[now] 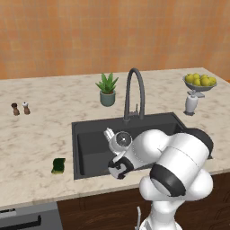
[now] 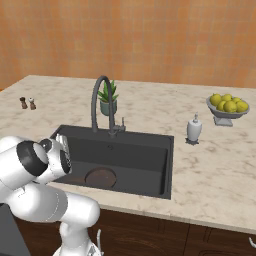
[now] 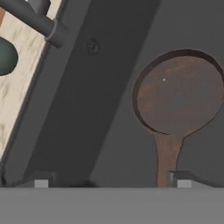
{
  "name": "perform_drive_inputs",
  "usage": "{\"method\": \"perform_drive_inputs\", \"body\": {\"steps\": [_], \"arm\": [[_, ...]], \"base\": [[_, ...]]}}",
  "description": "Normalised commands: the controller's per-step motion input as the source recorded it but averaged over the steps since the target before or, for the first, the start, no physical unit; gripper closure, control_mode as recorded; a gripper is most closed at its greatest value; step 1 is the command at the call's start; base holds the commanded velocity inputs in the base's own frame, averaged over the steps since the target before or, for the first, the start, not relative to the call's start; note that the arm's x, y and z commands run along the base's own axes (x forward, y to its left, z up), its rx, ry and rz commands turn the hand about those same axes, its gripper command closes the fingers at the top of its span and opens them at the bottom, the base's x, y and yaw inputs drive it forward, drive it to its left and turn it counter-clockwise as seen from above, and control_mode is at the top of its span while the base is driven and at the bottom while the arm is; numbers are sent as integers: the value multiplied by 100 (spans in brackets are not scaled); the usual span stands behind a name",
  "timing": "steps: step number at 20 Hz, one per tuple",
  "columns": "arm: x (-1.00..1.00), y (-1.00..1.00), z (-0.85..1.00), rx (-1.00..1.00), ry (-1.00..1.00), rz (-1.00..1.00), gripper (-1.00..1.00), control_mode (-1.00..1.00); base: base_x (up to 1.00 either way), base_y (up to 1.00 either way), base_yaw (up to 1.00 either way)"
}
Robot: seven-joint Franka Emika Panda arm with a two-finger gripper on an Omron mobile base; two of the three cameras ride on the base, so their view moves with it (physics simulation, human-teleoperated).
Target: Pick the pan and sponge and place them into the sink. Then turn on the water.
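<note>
The dark brown pan [image 3: 179, 96] lies flat on the floor of the black sink [image 3: 105, 131], also seen as the pan [image 2: 100, 176] in the sink [image 2: 150, 142]. My gripper [image 3: 111, 183] hangs open above the basin with nothing between its fingers. The pan's handle [image 3: 168, 155] points toward my right fingertip [image 3: 183, 181]. The yellow and green sponge [image 1: 58, 165] rests on the counter just left of the sink [image 1: 90, 126]. The arched faucet [image 1: 134, 90] stands behind the basin, and I see no water at its spout.
A potted plant [image 1: 107, 90] stands behind the sink, left of the faucet. Two small shakers [image 1: 20, 108] sit at the far left. A soap dispenser [image 2: 194, 129] and a bowl of lemons [image 2: 228, 107] stand right of the sink. The arm's bulk covers the basin's front right.
</note>
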Motion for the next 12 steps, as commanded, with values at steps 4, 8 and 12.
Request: {"method": "perform_drive_inputs", "body": {"steps": [4,8,12], "arm": [[0,17,100,0,4,20,-100,-100],[0,40,100,-8,0,8,-100,-100],[-7,28,100,-13,8,3,-100,-100]], "base": [[0,0,0],[0,0,0],[0,0,0]]}}
